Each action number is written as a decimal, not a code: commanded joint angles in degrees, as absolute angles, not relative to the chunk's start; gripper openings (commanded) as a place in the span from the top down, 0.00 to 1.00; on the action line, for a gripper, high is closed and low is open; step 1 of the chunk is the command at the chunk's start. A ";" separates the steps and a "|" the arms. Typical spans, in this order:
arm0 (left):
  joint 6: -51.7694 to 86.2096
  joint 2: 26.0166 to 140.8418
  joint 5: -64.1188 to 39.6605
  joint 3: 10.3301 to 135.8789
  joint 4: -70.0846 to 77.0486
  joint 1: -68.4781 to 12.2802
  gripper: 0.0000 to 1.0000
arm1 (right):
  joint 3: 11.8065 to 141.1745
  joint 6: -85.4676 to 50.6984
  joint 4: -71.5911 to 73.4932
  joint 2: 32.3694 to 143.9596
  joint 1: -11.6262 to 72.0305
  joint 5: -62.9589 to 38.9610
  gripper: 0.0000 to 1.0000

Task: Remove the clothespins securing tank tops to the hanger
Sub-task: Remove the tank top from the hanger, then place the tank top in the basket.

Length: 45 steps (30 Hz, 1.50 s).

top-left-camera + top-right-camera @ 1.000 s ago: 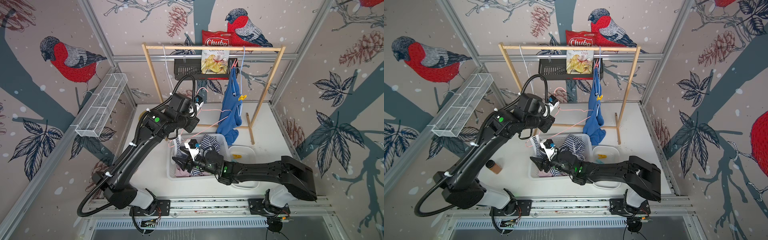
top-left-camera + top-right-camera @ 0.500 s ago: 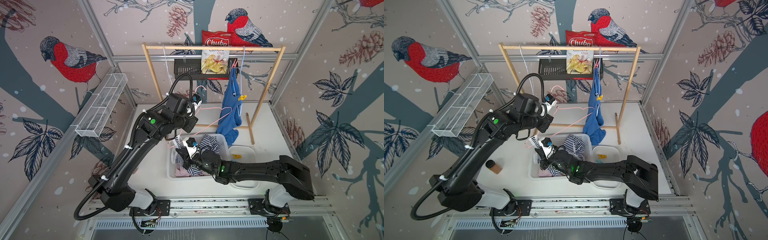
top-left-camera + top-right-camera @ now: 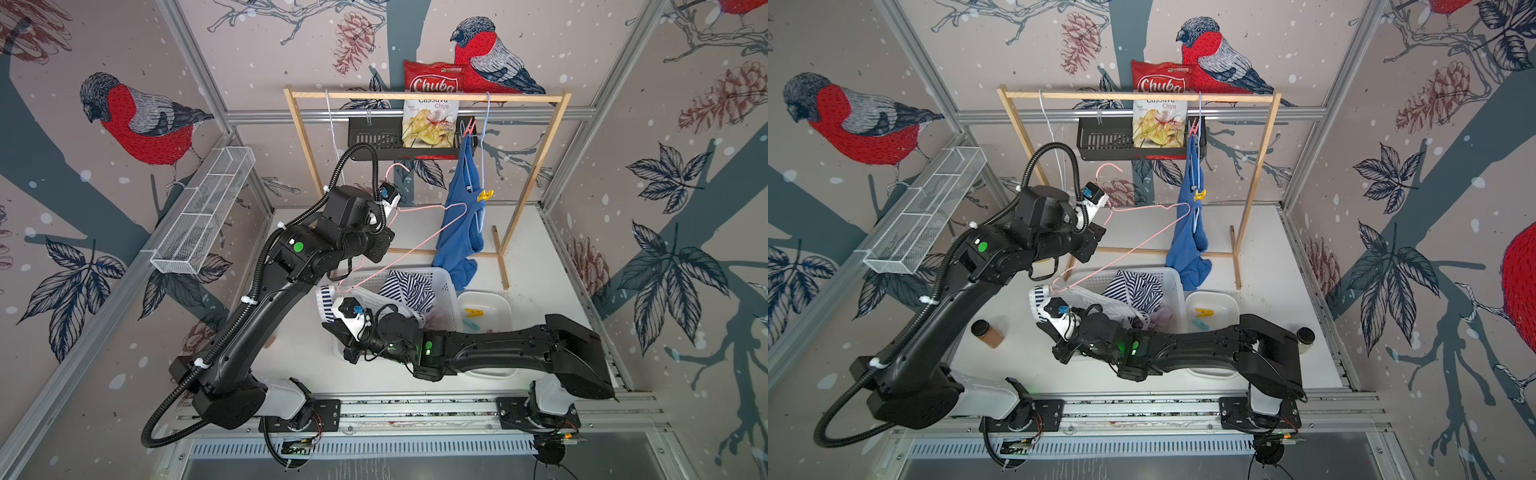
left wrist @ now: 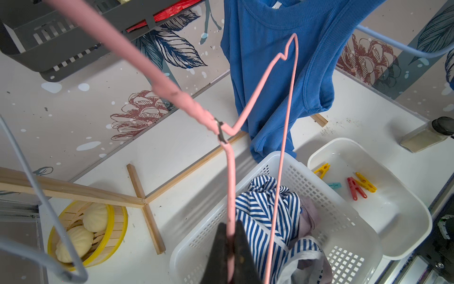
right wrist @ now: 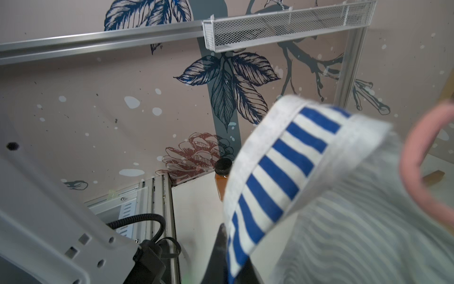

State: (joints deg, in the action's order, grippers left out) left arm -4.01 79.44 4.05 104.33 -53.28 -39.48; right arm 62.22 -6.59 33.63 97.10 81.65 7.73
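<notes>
My left tool [image 4: 229,248] is clenched on the pink hanger [image 4: 230,177]. My right tool [image 5: 231,260] pinches the striped tank top [image 5: 282,159] strap. I should slide it off slowly and keep the hanger steady.

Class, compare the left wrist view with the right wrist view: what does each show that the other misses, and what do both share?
Left wrist only: the blue tank top hanging, loose clothespins in the white tub, a yellow steamer basket, and the left pincer shut on the pink hanger. Right wrist only: the mesh shelf on the wall, an amber bottle, and the right pincer shut on the striped tank top at its strap. Both: the pink hanger and the striped tank top.
</notes>
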 commanded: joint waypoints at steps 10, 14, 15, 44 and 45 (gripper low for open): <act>-1.26 77.74 8.96 102.84 -49.13 -39.37 1.00 | 38.71 -18.52 37.74 77.93 74.67 16.83 1.00; -0.75 77.06 11.43 102.01 -49.37 -39.37 1.00 | 32.51 -22.78 39.29 70.89 69.53 18.63 1.00; -0.55 76.81 11.97 101.75 -49.36 -39.37 1.00 | 31.49 -23.88 38.71 69.22 67.79 18.81 1.00; 0.43 70.04 13.46 91.44 -46.00 -39.38 1.00 | 42.98 -12.59 14.92 65.66 66.56 17.68 0.41; 0.01 70.42 13.36 91.57 -46.46 -39.40 1.00 | 43.87 -10.11 13.95 64.78 66.59 19.89 0.41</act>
State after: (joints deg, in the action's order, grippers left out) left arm 0.95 69.91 13.58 91.18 -48.69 -39.44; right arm 42.22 -17.78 20.12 66.89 66.67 14.55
